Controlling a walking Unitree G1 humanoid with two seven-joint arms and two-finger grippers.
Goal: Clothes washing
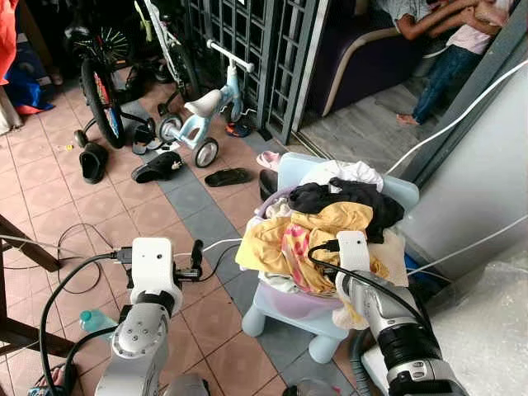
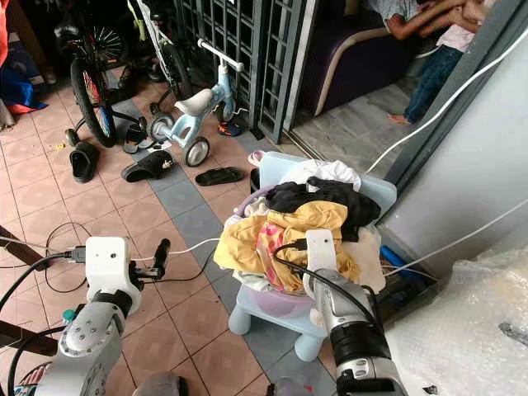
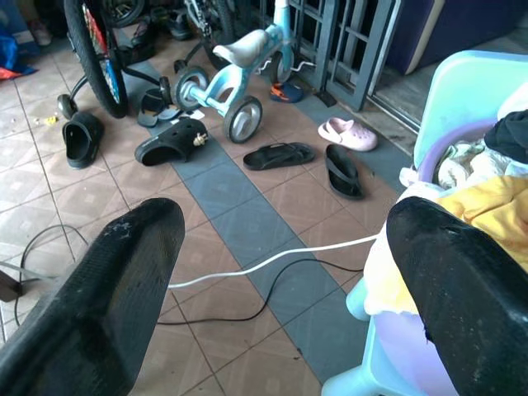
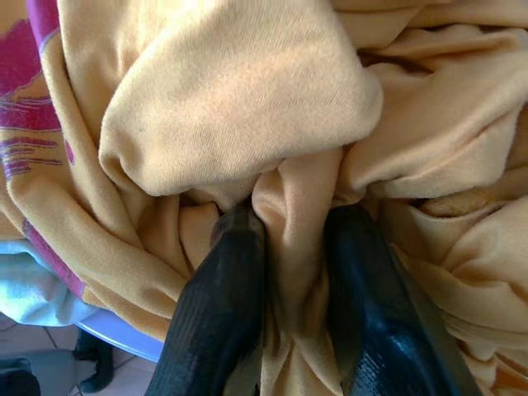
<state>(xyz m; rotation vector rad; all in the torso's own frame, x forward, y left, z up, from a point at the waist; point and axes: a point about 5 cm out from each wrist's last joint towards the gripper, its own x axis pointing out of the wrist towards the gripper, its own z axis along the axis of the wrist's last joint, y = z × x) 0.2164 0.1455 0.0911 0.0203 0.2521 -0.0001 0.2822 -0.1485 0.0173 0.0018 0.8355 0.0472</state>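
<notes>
A pile of clothes fills a purple basin (image 1: 297,307) set on a light-blue child's chair (image 1: 285,175). On top lie a yellow garment (image 1: 330,221) with a pink print, a black garment (image 1: 355,196) and a white one (image 1: 346,172). My right gripper (image 4: 289,239) is pushed into the pile and is shut on a fold of the yellow garment (image 4: 247,91), the cloth pinched between both black fingers (image 4: 223,297). My left gripper (image 1: 195,262) hangs over the tiled floor left of the chair, open, with nothing between its fingers (image 3: 107,297).
A white cable (image 1: 216,245) and black cables cross the tiles (image 1: 58,198) by my left arm. Sandals (image 1: 227,176), a small blue balance bike (image 1: 198,115) and a bicycle (image 1: 99,87) stand farther off by the metal gate (image 1: 247,41). Two people (image 1: 450,37) are inside. A grey wall (image 1: 487,173) rises on the right.
</notes>
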